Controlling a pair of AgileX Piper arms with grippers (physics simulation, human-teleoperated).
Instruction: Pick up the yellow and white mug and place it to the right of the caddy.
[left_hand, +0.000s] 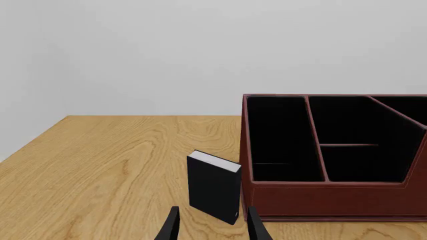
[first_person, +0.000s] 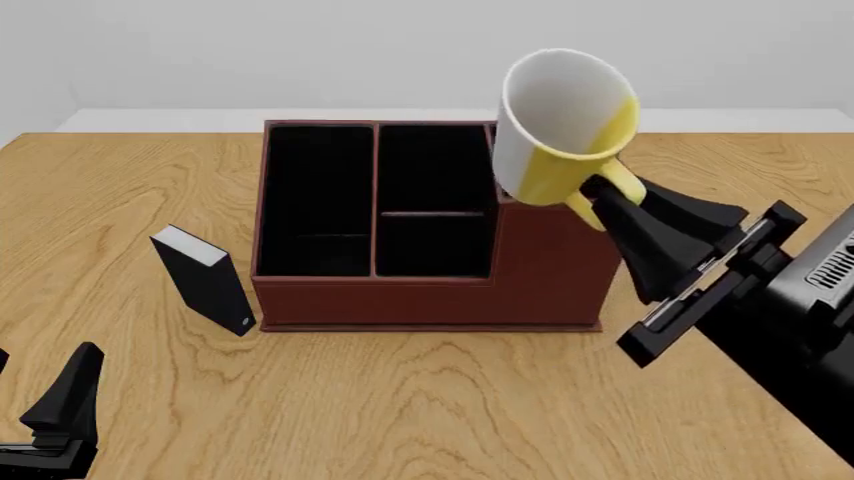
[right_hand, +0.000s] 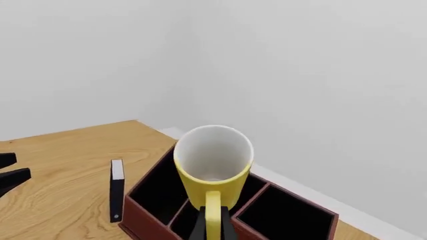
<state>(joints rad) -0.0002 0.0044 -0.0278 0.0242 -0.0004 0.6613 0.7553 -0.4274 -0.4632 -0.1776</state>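
Two arms at a wooden tabletop (first_person: 427, 420). Right gripper (first_person: 607, 205) raised off the tabletop, fingers (right_hand: 200, 226) pinching the loop handle of the yellow and white mug (first_person: 561, 125). Mug held in the air, tilted, white inside turned toward the front camera, hanging over the right end of the caddy (first_person: 427, 290) by its taller section. Not touching caddy or tabletop. In right wrist view, same mug seen mouth-on, yellow handle clamped between the dark fingers, caddy compartments below it.

Caddy reddish-brown with black interior, standing mid-tabletop, dividers visible, all visible compartments showing only black inside. Small black book-like block (first_person: 207, 280) with a white top edge standing upright just left of the caddy, near its near-left corner, apart from it by a narrow gap.

Left gripper (left_hand: 210, 227) low at near-left of the tabletop, fingers spread, holding nothing. In left wrist view, finger tips pointed at the black block and the caddy's left wall, well short of both.
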